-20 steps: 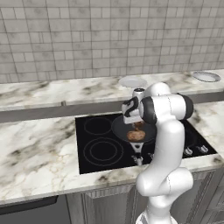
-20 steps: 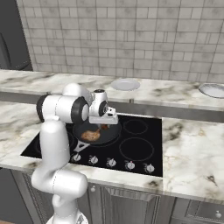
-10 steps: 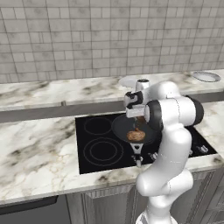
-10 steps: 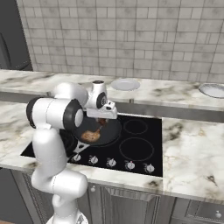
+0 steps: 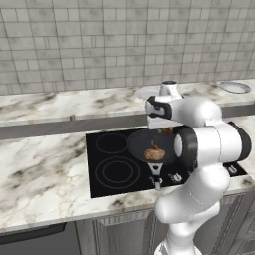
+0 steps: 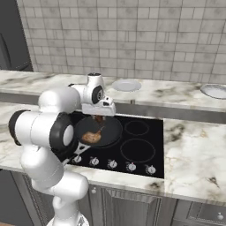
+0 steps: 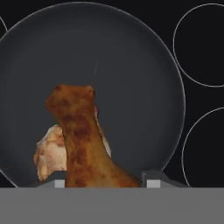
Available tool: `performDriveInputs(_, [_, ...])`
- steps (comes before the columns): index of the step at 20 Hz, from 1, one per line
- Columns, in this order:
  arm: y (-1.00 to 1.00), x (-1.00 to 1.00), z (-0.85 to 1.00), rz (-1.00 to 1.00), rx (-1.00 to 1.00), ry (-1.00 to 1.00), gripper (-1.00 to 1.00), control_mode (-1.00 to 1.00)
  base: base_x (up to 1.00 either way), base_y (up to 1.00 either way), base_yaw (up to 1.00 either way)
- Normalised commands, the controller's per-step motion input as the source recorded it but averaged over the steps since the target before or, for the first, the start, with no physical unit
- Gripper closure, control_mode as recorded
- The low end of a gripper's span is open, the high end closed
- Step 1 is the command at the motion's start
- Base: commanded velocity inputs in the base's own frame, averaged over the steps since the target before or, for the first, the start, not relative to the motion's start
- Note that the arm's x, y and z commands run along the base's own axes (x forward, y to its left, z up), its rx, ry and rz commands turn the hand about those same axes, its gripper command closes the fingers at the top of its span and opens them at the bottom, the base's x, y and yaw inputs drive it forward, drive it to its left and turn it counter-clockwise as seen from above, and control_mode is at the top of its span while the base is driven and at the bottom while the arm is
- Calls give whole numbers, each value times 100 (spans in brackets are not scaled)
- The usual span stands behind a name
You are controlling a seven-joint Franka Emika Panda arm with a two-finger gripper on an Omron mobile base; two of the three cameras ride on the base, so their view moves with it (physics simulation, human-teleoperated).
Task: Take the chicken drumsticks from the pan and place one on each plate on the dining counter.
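Since a second ago the hand has risen off the pan and drawn back a little toward the robot's base, carrying one drumstick up with it. The other has stayed where it lay.

In the left base view, going left to right, the dining counter (image 5: 60, 103) runs along the back. The pan (image 5: 142, 142) sits on the black cooktop (image 5: 107, 167), and the second drumstick (image 5: 155, 153) lies in it toward its 6 o'clock side. Just above the pan's far edge hangs the gripper (image 5: 164, 128), with the held drumstick (image 5: 166, 132) dangling under it.

The hand view looks down at the pan floor. The held drumstick stands between the two finger tips, so I judge the jaws to be closed on it at a middling width. Its thick end is at 6 o'clock and its long axis runs up to the knobby end at about 11 o'clock. The paler second drumstick sits behind it at 8 o'clock.

The coming move turns on where the plates lie from the hand. In the left base view the nearer plate (image 5: 146, 92) is on the dining counter at about 11 o'clock from the gripper, close behind it. The far plate (image 5: 235, 87) is at 2 o'clock, well apart. A short carry straight back looks like the easier first drop.
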Motion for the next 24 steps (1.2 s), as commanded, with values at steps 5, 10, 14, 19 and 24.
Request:
performDriveInputs(5, [0,-81,35,-2,0,-1,100,-100,0,0,0])
performDriveInputs(10, [0,-72,32,-3,0,0,100,-100,0,0,0])
performDriveInputs(14, [0,-79,37,-2,1,0,100,-100,0,0,0])
performDriveInputs(19, [0,-41,11,-1,1,-4,100,-100,0,0,0])
performDriveInputs(24, [0,0,0,0,0,0,100,100,-20,-6,-1])
